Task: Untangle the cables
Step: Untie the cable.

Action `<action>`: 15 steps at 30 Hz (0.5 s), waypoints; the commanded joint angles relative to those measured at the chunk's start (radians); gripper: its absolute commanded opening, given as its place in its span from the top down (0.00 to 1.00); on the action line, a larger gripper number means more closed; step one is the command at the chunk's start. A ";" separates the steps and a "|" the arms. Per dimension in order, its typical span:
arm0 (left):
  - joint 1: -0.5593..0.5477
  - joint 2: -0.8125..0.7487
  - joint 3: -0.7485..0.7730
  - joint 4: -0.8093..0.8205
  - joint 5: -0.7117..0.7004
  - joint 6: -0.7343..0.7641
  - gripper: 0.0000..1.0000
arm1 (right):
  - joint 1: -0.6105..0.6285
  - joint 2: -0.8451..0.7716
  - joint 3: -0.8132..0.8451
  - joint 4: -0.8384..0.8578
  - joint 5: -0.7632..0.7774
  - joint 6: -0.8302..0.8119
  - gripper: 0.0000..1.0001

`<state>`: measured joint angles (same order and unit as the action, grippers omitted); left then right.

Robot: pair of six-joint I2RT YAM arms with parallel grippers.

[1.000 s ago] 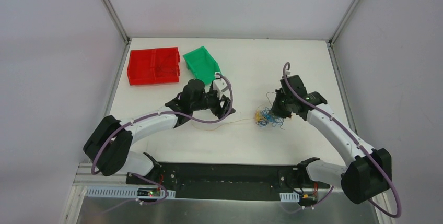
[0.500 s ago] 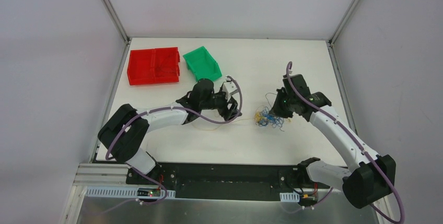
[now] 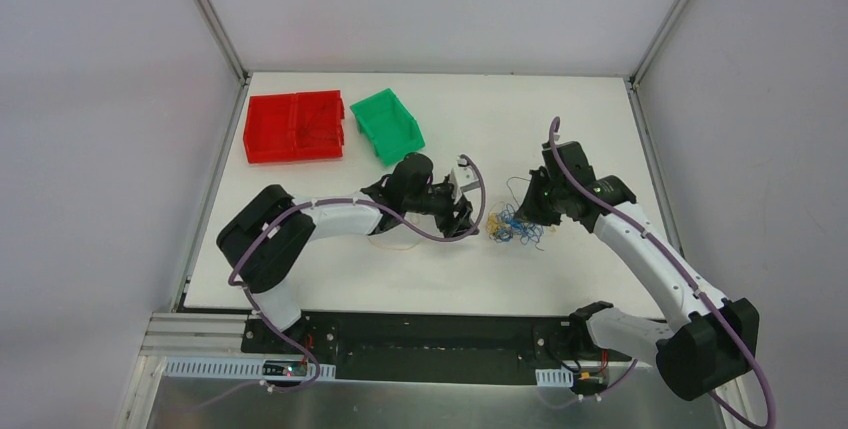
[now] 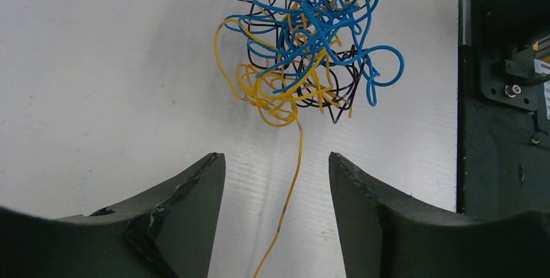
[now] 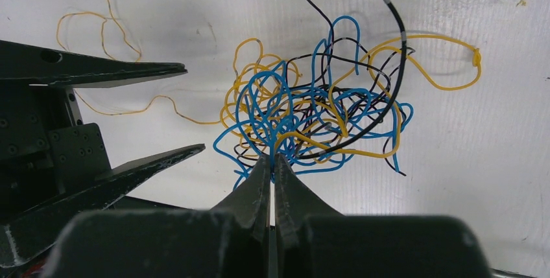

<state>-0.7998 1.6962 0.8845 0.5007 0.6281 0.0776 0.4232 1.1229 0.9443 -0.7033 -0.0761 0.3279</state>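
The left claw (image 4: 275, 161) stands wide, just short of the cables (image 4: 305, 45), a tangle on the surface (image 4: 97, 64) straight ahead. One yellow strand (image 4: 293, 187) trails back lengthwise between its jaws. The right claw (image 5: 272, 161) is pinched shut on the tangle's far edge, a grip seen closely only from its own wrist.

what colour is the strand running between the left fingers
Yellow-orange strand, clearest in the left wrist view.

The 2 arms stretch forward and bend inward toward each other, the left end effector (image 4: 277, 161) held low with its 2 fingers spread apart, the right end effector (image 5: 272, 161) facing it, fingers pressed together on blue strands of the cables (image 5: 311, 116).
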 commanded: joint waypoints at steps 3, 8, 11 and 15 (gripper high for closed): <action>-0.023 0.038 0.061 -0.004 0.055 0.007 0.44 | 0.003 -0.028 0.050 -0.009 -0.014 -0.004 1.00; -0.040 0.060 0.061 -0.004 0.055 0.002 0.46 | 0.005 -0.031 0.044 -0.006 -0.013 0.004 1.00; -0.046 0.070 0.067 -0.004 0.043 -0.003 0.73 | 0.004 -0.031 0.042 -0.004 -0.014 0.006 1.00; -0.047 0.054 0.071 -0.046 -0.055 0.008 1.00 | 0.003 -0.032 0.038 -0.004 0.008 0.010 1.00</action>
<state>-0.8391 1.7676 0.9192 0.4652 0.6418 0.0689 0.4232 1.1217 0.9443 -0.7048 -0.0788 0.3302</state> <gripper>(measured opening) 0.020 0.011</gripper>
